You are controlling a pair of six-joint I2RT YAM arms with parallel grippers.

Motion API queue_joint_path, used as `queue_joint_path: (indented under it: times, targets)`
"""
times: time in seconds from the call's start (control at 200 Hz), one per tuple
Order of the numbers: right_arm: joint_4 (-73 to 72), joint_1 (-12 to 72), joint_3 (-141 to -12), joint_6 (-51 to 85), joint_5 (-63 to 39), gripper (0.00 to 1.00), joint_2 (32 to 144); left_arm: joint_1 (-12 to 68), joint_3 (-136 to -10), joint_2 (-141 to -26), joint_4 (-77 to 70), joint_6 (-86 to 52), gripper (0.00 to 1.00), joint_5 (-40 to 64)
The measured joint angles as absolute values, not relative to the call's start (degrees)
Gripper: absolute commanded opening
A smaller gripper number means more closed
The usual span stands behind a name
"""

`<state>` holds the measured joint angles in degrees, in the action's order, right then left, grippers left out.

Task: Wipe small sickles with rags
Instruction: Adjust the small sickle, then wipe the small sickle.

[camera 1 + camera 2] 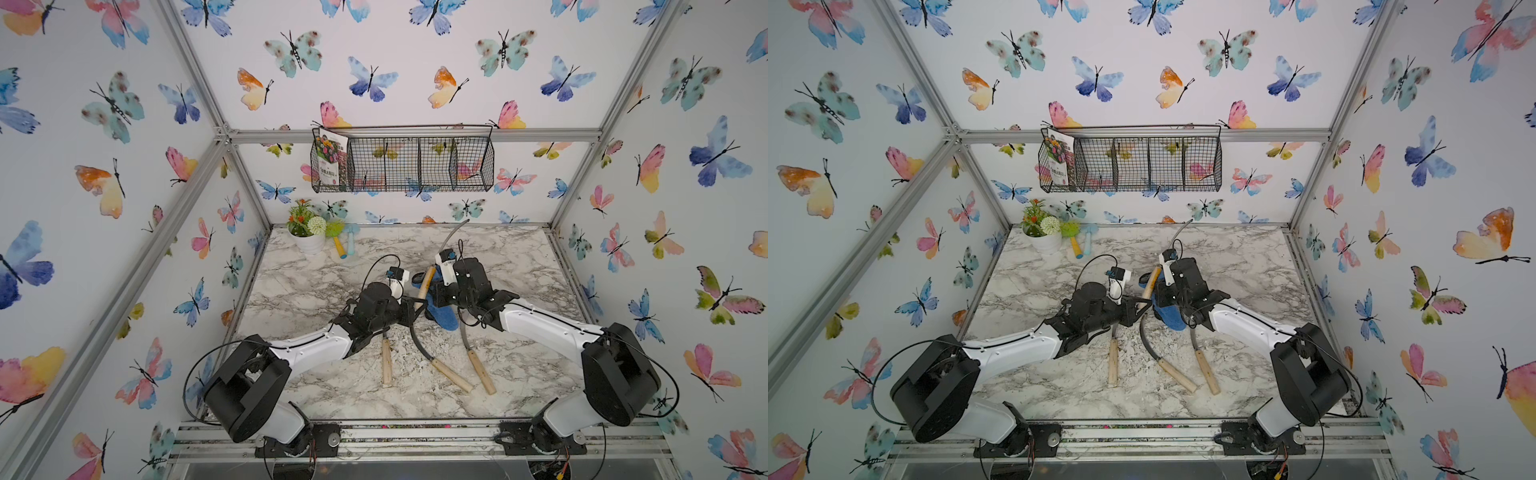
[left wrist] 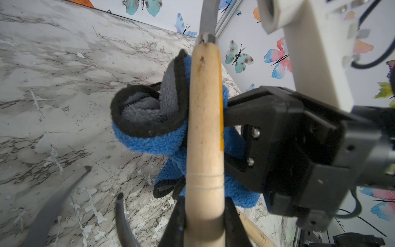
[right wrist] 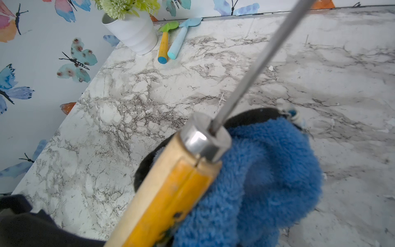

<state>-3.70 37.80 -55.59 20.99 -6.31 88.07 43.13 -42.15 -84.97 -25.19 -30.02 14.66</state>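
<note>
My left gripper (image 2: 204, 224) is shut on the pale wooden handle (image 2: 205, 128) of one small sickle (image 1: 426, 286). It holds the sickle above the table, and the grey blade (image 3: 256, 68) curves up toward the back wall. The fluffy blue rag (image 2: 162, 141) bunches around that handle just below the metal collar, and my right gripper (image 1: 434, 297) is shut on it. The rag (image 3: 267, 181) hides the right fingertips in the right wrist view. Three more sickles lie on the marble table toward the front, handles nearest the front edge: (image 1: 387, 361), (image 1: 451, 376), (image 1: 482, 372).
A white flower pot (image 1: 309, 239) stands in the back left corner, with yellow and light-blue handled toy tools (image 1: 345, 245) beside it. A black wire basket (image 1: 403, 164) hangs on the back wall and holds a seed packet. Both arms cross over the table's middle.
</note>
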Motion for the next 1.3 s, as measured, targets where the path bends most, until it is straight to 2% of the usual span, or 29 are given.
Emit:
queue_joint_path:
  times: [0.38, 0.591, 0.851, 1.071, 1.301]
  targets:
    - [-11.18, 38.35, -55.42, 19.64, -9.41, 0.02, 87.85, 44.49, -42.46, -86.54, -20.12, -29.87, 0.0, 19.07]
    - [-12.32, 38.85, -55.42, 21.23, -5.54, 0.02, 85.91, 45.08, -41.47, -85.47, -18.37, -29.52, 0.0, 20.25]
    - [-13.28, 31.31, -51.42, 24.86, -7.64, 0.02, 84.4, 44.53, -40.77, -76.23, -12.58, -28.75, 0.0, 19.22]
    - [-15.99, 30.11, -45.06, 25.06, -15.33, 0.02, 81.08, 44.18, -45.67, -68.64, -9.54, -30.46, 0.0, 12.64]
    - [-28.14, 30.63, -36.86, 27.88, -23.09, 0.02, 79.4, 43.46, -55.4, -75.35, -12.12, -30.65, 0.0, 9.04]
